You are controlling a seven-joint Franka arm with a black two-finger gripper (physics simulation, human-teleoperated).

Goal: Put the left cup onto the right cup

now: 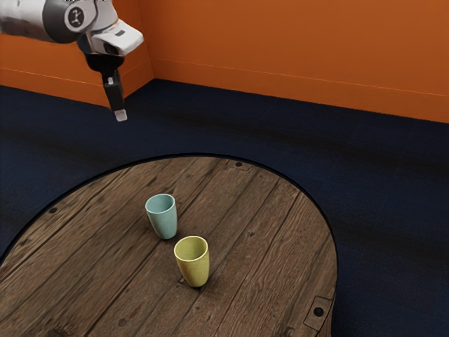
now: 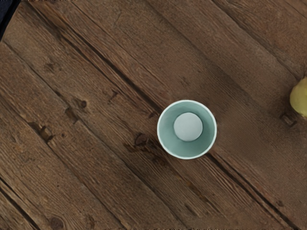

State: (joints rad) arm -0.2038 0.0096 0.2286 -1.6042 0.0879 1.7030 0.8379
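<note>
Up high with the gripper (image 1: 120, 114), well clear of the round wooden table (image 1: 266, 232). Reaching in from the exterior view's upper left, forearm near level, wrist bent, hand pointing down with a slight lean toward the exterior view's right. Hard to call the opening from this side-on angle: cannot tell wide or narrow. Nothing hanging from it, that much plain.

Down on the planks, at about five o'clock from the gripper in the exterior view, the teal cup (image 1: 162, 215), upright, mouth open to the ceiling. Just beside it at four o'clock, the yellow cup (image 1: 191, 260), upright too, close but not touching.

From the wrist, looking straight down into the teal cup (image 2: 187, 129): rim a full circle, pale base dead centre, so more or less squarely under the hand. Off to one side, a sliver of the yellow cup (image 2: 299, 97), apart from the teal, bare table (image 2: 86, 143) between.

Behind it all, orange wall (image 1: 280, 42) and dark blue floor (image 1: 365, 154).
</note>
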